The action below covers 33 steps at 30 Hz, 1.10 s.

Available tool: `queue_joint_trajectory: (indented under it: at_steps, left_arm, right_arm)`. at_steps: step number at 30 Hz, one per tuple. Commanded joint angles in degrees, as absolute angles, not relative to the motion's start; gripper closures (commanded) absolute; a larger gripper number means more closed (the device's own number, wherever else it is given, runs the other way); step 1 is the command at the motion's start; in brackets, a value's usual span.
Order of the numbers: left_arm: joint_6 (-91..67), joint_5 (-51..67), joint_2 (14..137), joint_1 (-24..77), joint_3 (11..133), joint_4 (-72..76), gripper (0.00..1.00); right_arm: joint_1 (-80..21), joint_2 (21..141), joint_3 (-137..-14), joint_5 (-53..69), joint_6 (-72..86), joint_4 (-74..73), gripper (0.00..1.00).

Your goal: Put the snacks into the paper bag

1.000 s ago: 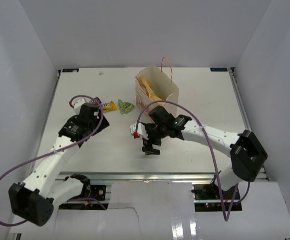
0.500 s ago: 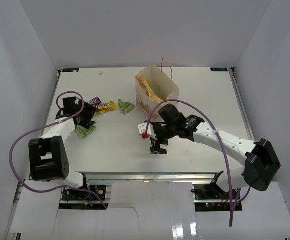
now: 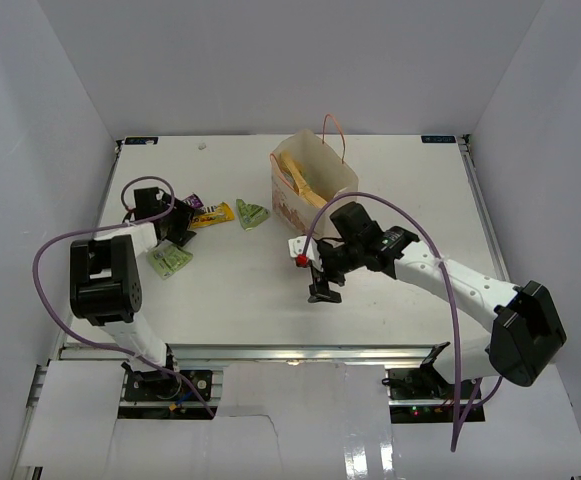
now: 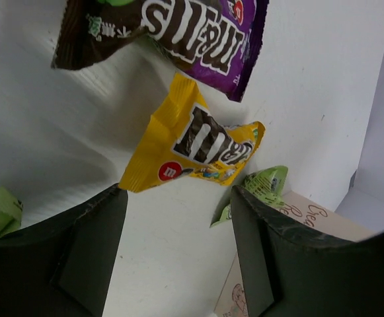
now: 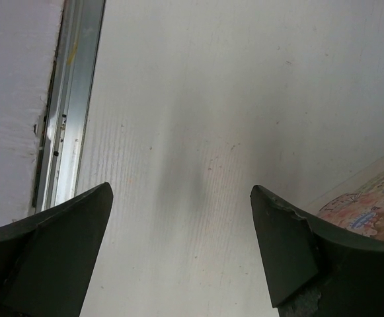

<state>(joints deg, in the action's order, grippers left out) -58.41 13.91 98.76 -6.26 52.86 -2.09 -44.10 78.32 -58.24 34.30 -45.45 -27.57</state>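
Note:
The cream paper bag [image 3: 315, 190] stands at the back centre with the yellow crisp packet [image 3: 298, 176] inside it. A purple candy wrapper [image 3: 191, 203], a yellow one [image 3: 216, 213] and a green one [image 3: 252, 213] lie left of the bag. Another green wrapper [image 3: 170, 262] lies nearer. My left gripper [image 3: 181, 230] is open and empty beside the purple and yellow wrappers. In the left wrist view [image 4: 178, 257] the yellow wrapper [image 4: 195, 142] lies just ahead of the jaws, with the purple wrapper [image 4: 208, 33] beyond it. My right gripper [image 3: 322, 285] [image 5: 178, 244] is open and empty over bare table in front of the bag.
The left wrist view also shows the green wrapper [image 4: 263, 186] and the bag's side [image 4: 297, 264] at the right. The table's metal front rail [image 5: 73, 99] and the bag's printed corner [image 5: 370, 205] show in the right wrist view. White walls enclose the table.
My left arm has moved forward and down, bringing its gripper beside the purple and yellow wrappers and uncovering the near green wrapper. My right gripper has shifted right.

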Motion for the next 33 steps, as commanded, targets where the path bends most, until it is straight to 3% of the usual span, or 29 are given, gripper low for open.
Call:
queue_joint_trajectory:
  at_steps: [1, 7, 14, 22, 27, 33]
  left_arm:
    - [-56.87, 12.4, 100.28, -6.59, 55.54, -0.61, 0.27]
    - [-55.2, 9.76, 101.68, -6.59, 56.16, -1.49, 0.3]
    - [-53.0, 12.13, 103.18, -6.5, 55.73, 2.19, 0.62]
    - [-48.17, 15.98, 98.18, -6.5, 52.04, 6.07, 0.87]
    - [-42.37, 19.59, 90.72, -6.5, 47.56, 6.5, 0.96]
    - [-38.41, 24.17, 76.66, -6.5, 39.47, 5.02, 0.99]
  right_arm:
    - [-43.59, 77.26, -58.71, 36.56, -45.35, -29.0, 0.1]
    - [-43.42, 76.29, -58.27, 37.26, -45.35, -29.88, 0.1]
    - [-42.89, 73.93, -61.08, 41.39, -49.47, -35.85, 0.12]
    - [-42.89, 72.16, -63.98, 43.94, -51.5, -36.21, 0.13]
    - [-42.89, 73.82, -66.18, 45.79, -51.33, -35.42, 0.14]
    - [-42.98, 76.11, -67.59, 45.44, -47.83, -30.33, 0.15]
